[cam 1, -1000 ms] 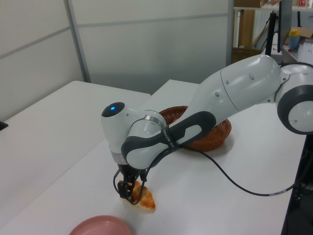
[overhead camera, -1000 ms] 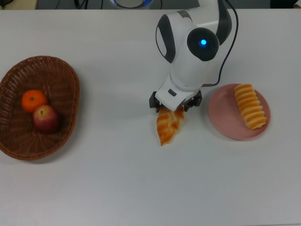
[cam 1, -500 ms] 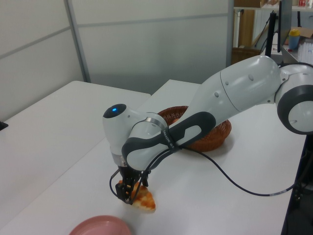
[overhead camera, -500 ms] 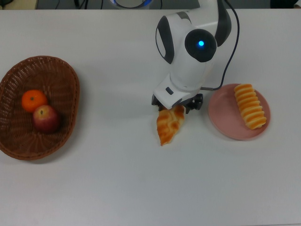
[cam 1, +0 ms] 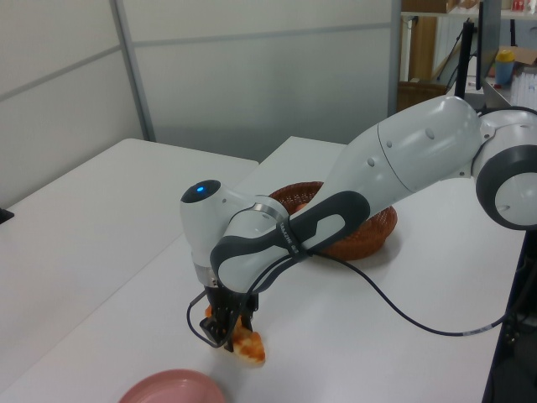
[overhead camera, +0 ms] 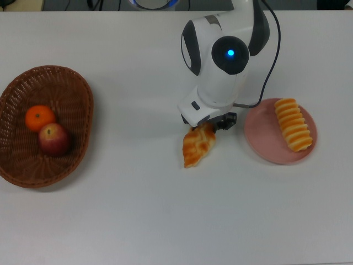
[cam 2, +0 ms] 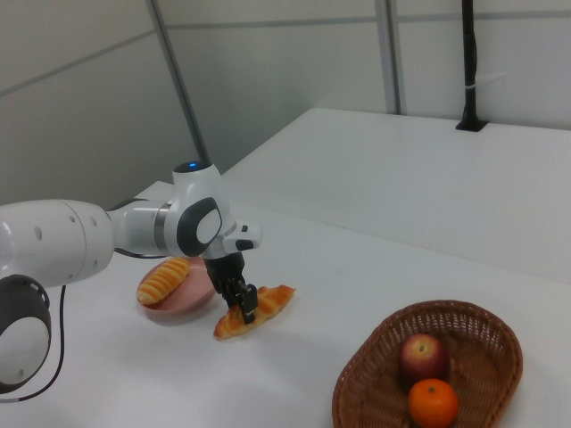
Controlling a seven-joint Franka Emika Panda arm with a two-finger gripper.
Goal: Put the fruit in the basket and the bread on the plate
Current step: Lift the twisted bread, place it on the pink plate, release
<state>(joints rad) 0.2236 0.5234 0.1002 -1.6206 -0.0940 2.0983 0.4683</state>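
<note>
A broad white table (overhead camera: 138,221) fills nearly the whole top view and runs through the lower half of both side views. In the left view, pale grey wall panels (cam 1: 252,75) with a vertical metal strip (cam 1: 130,67) take up the upper left, and shelving with a cardboard box (cam 1: 424,84) sits at the upper right edge. In the right view, a black post (cam 2: 468,62) stands on the table at the upper right.

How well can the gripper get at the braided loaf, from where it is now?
Probably well, yes. The gripper is already down around the middle of the braided loaf, which lies on the bare table beside the pink plate. Nothing stands between them.
</note>
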